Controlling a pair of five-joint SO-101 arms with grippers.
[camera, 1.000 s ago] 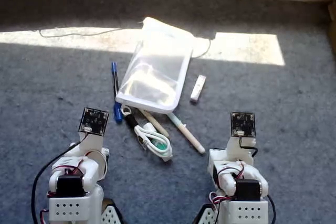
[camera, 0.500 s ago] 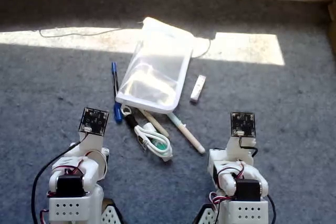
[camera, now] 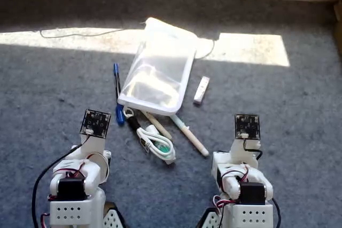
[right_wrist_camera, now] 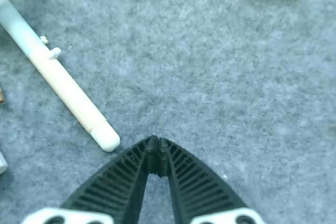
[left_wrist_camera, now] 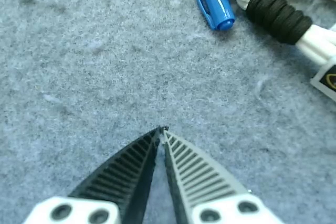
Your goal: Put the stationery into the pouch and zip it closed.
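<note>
A clear plastic pouch [camera: 158, 73] lies on the grey carpet in the middle, with its mouth towards the arms. Left of it lies a blue pen [camera: 117, 92] [left_wrist_camera: 212, 1]. Below its mouth lie a white cord with a black wrap [camera: 154, 138] [left_wrist_camera: 278, 18], a wooden pencil [camera: 156, 124] and a cream pen [camera: 189, 135] [right_wrist_camera: 59, 84]. A small white eraser-like stick [camera: 201, 89] lies right of the pouch. My left gripper [left_wrist_camera: 161, 130] is shut over bare carpet near the blue pen's cap. My right gripper [right_wrist_camera: 156, 153] is shut just beside the cream pen's tip.
A thin cable [camera: 80, 33] runs across the sunlit strip behind the pouch. The carpet stretches open to the far left and far right. Both arm bases [camera: 75, 196] [camera: 243, 193] stand at the near edge.
</note>
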